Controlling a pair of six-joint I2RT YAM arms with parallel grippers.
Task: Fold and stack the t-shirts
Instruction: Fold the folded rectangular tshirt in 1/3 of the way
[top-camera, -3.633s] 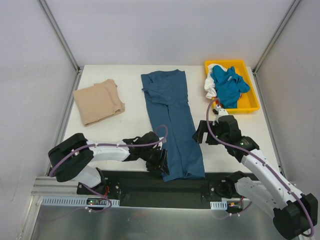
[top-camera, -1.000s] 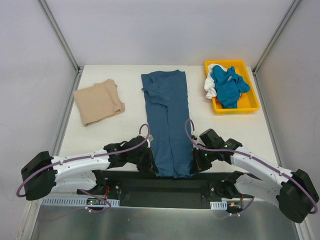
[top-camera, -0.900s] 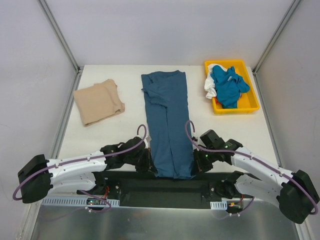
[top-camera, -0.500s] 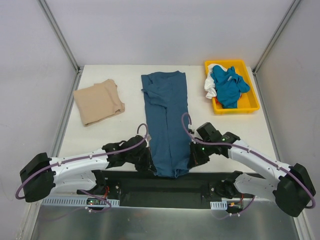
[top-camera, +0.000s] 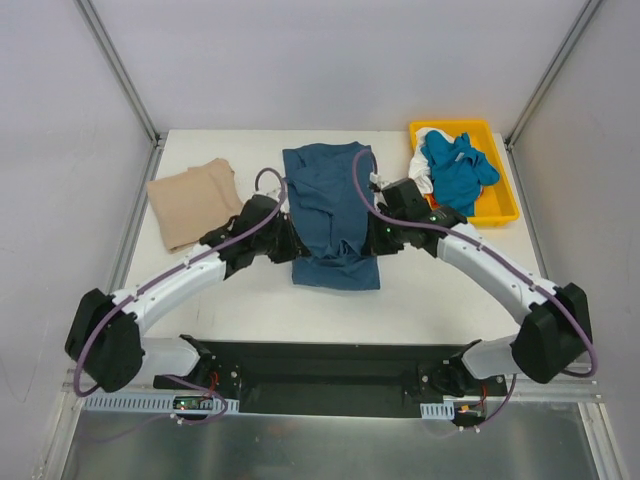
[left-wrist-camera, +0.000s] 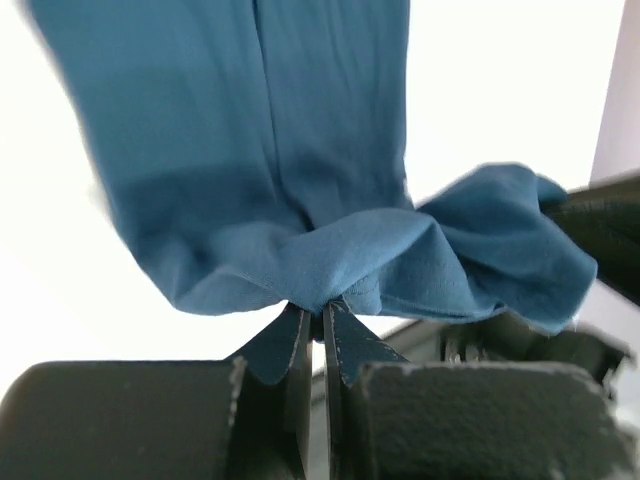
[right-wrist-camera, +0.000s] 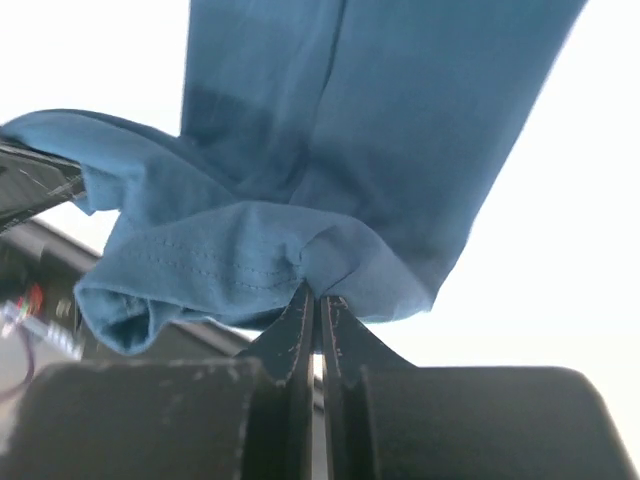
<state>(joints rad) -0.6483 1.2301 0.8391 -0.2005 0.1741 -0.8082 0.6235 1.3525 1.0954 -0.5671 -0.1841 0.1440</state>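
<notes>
A dark teal t-shirt lies lengthwise in the middle of the table, its near half lifted and doubled back over the rest. My left gripper is shut on the left corner of its hem, and my right gripper is shut on the right corner. In the left wrist view the gripper pinches bunched teal t-shirt cloth. The right wrist view shows the same pinch by that gripper on the teal t-shirt. A folded tan t-shirt rests at the left.
A yellow tray at the back right holds a crumpled bright blue t-shirt and a white one. Metal frame posts rise at both far corners. The black base rail runs along the near edge.
Both grippers have carried the teal shirt's hem up from the near edge toward the far side. The shirt now shows about two thirds of its former length.
</notes>
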